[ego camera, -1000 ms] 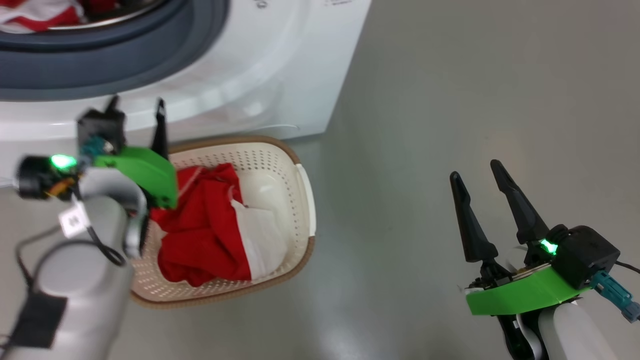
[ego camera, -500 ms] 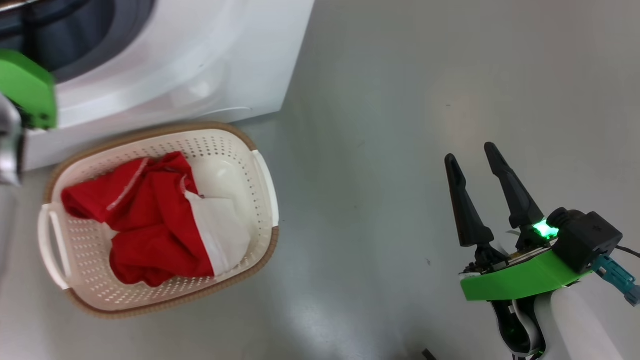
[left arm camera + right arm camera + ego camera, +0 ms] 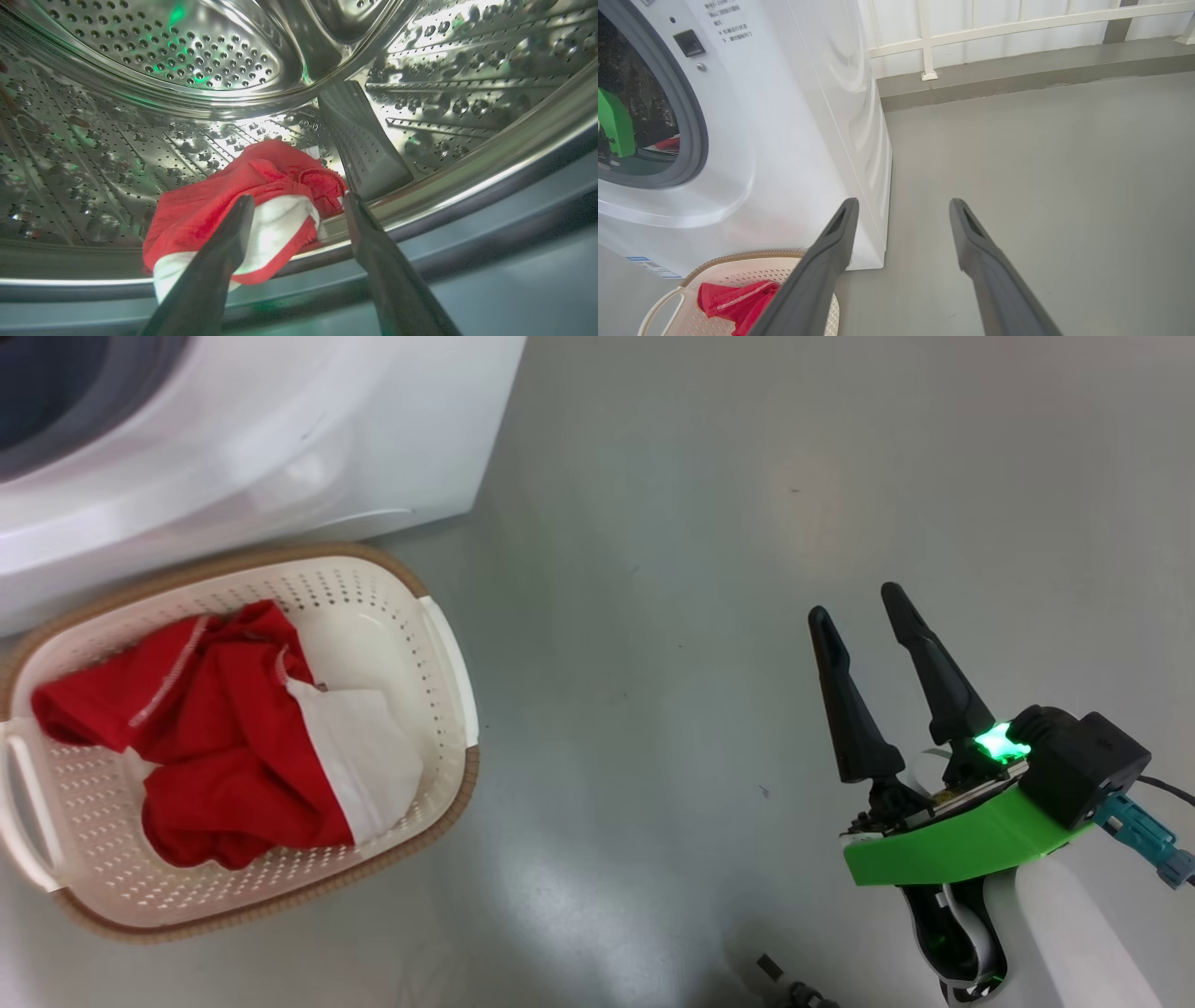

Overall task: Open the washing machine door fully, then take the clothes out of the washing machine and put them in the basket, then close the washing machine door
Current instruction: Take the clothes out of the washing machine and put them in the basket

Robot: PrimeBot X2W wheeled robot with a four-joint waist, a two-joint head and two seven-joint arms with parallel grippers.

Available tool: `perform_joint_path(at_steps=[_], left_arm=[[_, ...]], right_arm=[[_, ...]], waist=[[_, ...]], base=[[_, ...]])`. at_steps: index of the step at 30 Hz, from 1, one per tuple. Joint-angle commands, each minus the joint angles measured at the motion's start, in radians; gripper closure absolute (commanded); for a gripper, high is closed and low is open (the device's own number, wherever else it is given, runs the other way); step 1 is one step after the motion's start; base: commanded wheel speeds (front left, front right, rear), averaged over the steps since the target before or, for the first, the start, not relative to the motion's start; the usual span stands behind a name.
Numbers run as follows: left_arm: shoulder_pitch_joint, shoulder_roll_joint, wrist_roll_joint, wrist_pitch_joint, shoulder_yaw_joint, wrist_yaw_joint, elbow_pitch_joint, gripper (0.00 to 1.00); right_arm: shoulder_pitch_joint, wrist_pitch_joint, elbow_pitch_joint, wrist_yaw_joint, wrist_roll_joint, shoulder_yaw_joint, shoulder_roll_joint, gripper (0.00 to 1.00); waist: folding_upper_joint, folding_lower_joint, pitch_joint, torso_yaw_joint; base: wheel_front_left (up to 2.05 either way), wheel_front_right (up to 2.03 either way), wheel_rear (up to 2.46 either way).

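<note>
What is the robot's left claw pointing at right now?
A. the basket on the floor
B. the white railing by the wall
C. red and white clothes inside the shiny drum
C: in the left wrist view the left gripper has its fingers apart and is aimed at the red and white clothes lying inside the washing machine drum.

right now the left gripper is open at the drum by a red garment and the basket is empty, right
No, the basket isn't empty: the head view shows red and white clothes in it. The rest is right.
</note>
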Motion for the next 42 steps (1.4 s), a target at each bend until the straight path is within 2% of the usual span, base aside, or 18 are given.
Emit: perform_joint_path(at_steps=[1, 10, 11, 12, 13, 14, 24, 33, 38, 42], left_arm=[[-0.022, 0.075, 0.015, 0.032, 0.021, 0.005, -0.028, 0.0], [-0.034, 0.144, 0.032, 0.167, 0.008, 0.014, -0.041, 0.0], [-0.034, 0.145, 0.033, 0.183, 0.004, 0.017, -0.047, 0.14], [-0.032, 0.141, 0.037, 0.201, -0.001, 0.026, -0.061, 0.51], [-0.029, 0.139, 0.041, 0.216, -0.006, 0.031, -0.077, 0.71], [-0.027, 0.14, 0.042, 0.225, -0.008, 0.035, -0.093, 1.0], [-0.009, 0.162, 0.044, 0.235, -0.017, 0.055, -0.196, 1.0], [0.062, 0.116, -0.036, 0.132, 0.029, 0.083, -0.256, 1.0], [0.168, 0.06, -0.083, 0.067, 0.06, 0.137, -0.347, 1.0], [0.264, 0.034, -0.116, 0.02, 0.076, 0.157, -0.434, 1.0]], right_arm=[[-0.002, -0.006, -0.018, 0.005, 0.012, 0.024, -0.008, 0.0], [-0.014, -0.006, -0.018, 0.005, 0.022, 0.017, -0.008, 0.0], [-0.014, -0.006, -0.018, 0.005, 0.023, 0.016, -0.008, 0.0], [-0.015, -0.006, -0.018, 0.005, 0.022, 0.015, -0.008, 0.0], [-0.015, -0.006, -0.018, 0.005, 0.022, 0.014, -0.008, 0.0], [-0.017, -0.006, -0.018, 0.005, 0.021, 0.014, -0.008, 0.0], [-0.032, -0.006, -0.017, 0.005, 0.017, 0.013, -0.008, 0.0], [-0.02, -0.006, -0.017, 0.005, -0.026, 0.005, -0.008, 0.0], [-0.003, -0.006, -0.017, 0.005, -0.059, -0.001, -0.008, 0.0], [0.017, -0.006, -0.017, 0.005, -0.085, -0.011, -0.008, 0.0]], waist=[[-0.0001, 0.0, 0.017, -0.017], [-0.0001, 0.0, 0.042, -0.028], [-0.0001, 0.0, 0.044, -0.027], [-0.0001, 0.0, 0.045, -0.026], [-0.0001, 0.0, 0.046, -0.024], [-0.0001, 0.0, 0.049, -0.023], [-0.0001, 0.0, 0.055, -0.017], [-0.0001, 0.0, 0.018, 0.023], [-0.0001, 0.0, -0.021, 0.056], [-0.0001, 0.0, -0.05, 0.084]], base=[[0.0, 0.0, 0.0], [0.0, 0.0, 0.0], [0.0, 0.0, 0.0], [0.0, 0.0, 0.0], [0.0, 0.0, 0.0], [0.0, 0.0, 0.0], [0.0, 0.0, 0.0], [0.0, 0.0, 0.0], [0.0, 0.0, 0.0], [0.0, 0.0, 0.0]])
